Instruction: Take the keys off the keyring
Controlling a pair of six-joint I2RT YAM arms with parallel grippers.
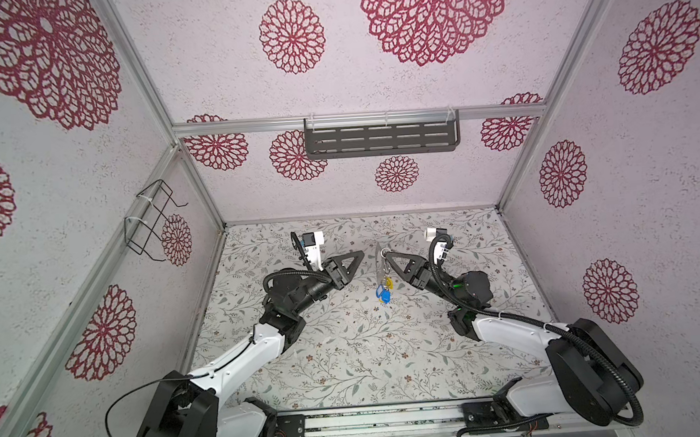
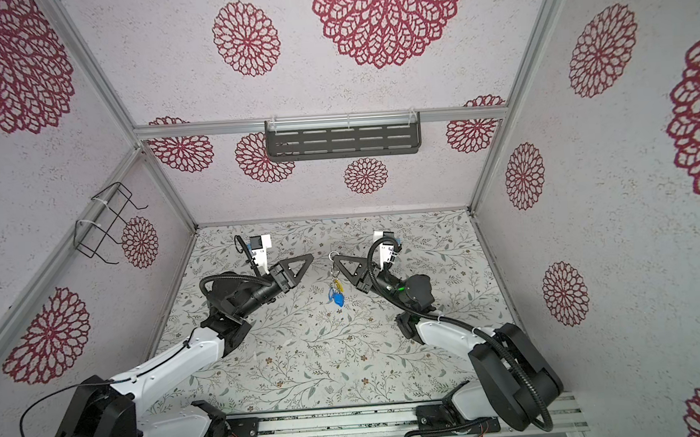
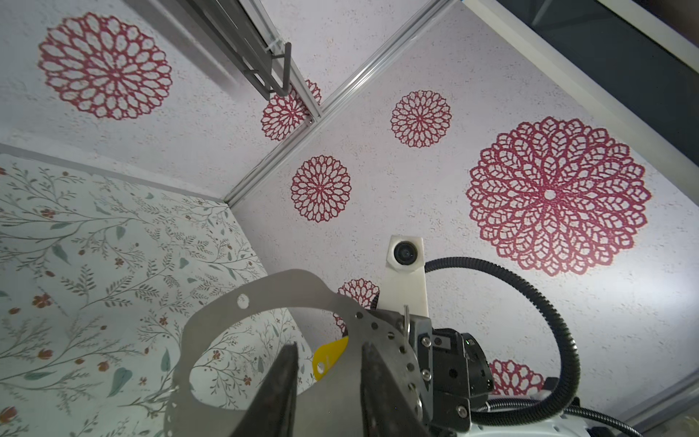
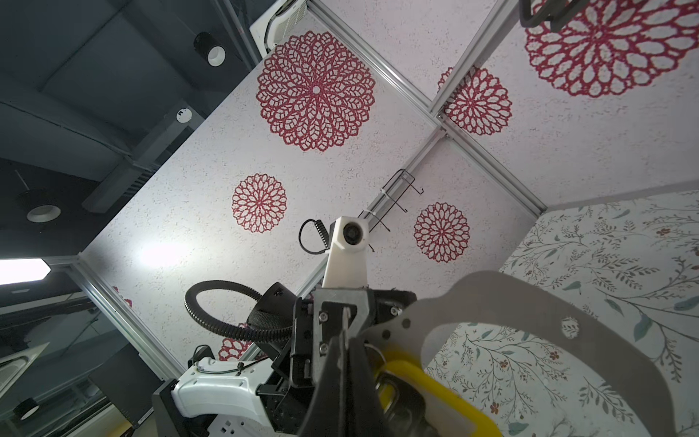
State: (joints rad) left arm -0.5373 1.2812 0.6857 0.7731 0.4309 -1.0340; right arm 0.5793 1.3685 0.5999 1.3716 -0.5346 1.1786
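While the right jaws are clamped hard on the keyring, the grey crescent band hangs edge-on from their tips in both top views, lifted off the table. In the right wrist view the black fingers are pressed together on the small metal ring beside the band, by its row of small holes. The rest of the crescent arcs away ahead of the tips. The keys, a bunch of blue and yellow tags, dangle from the ring just below the right jaws. One yellow tag sits right beside the closed fingers in the right wrist view. The lowest tag hangs well clear of the table. The left jaws face the right jaws from across the band, at about the same height. In both top views their tips stop just short of the keyring, with a visible gap and no contact. In the left wrist view the two fingers stand apart with nothing pinched between them. The band curves past ahead of the tips, and a yellow tag shows through the gap.
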